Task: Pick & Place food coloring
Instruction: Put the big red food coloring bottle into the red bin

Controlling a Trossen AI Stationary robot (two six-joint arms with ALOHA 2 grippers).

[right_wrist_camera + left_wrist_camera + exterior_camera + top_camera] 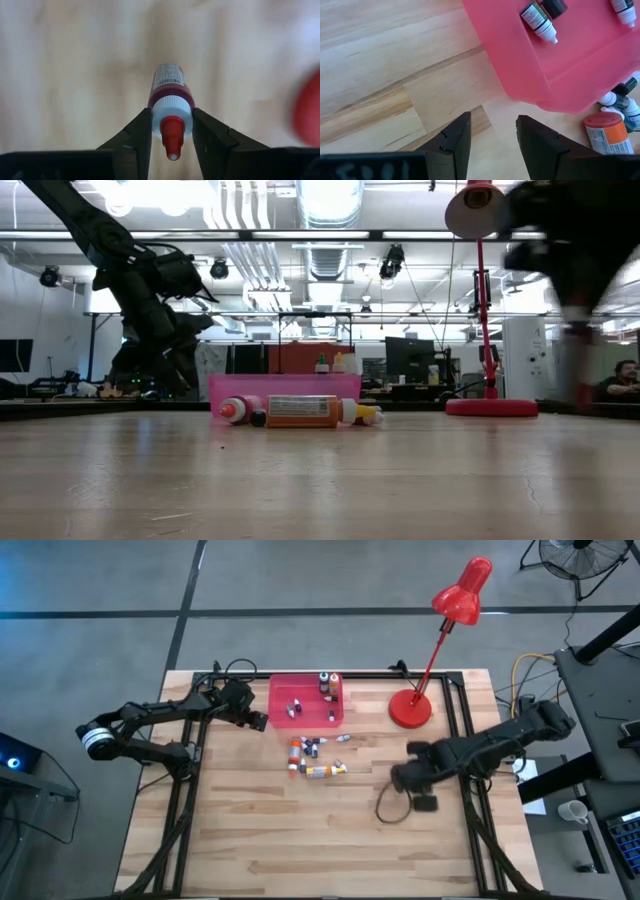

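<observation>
Pink tray: flat pink-red plastic tray (283,690) at the back of the pale wooden table (250,830), already holding several of the tiny dropper bottles of food coloring (326,686): two upright in a far corner, a few lying flat.
Loose pile: small cluster of bottles (312,758) on the wood just in front of the tray, including a fatter orange-labelled one (300,411) lying on its side.
Right gripper (171,131): well apart from the tray, near the red desk lamp (440,640); fingers clamped on a red-bodied bottle with white collar and red tip (170,100).
Left gripper (492,140): low beside the tray's edge, fingers parted, nothing between them.
Progress: partway, by my reading. Some bottles are in the tray, one is in the right gripper, and the pile is still to go.
</observation>
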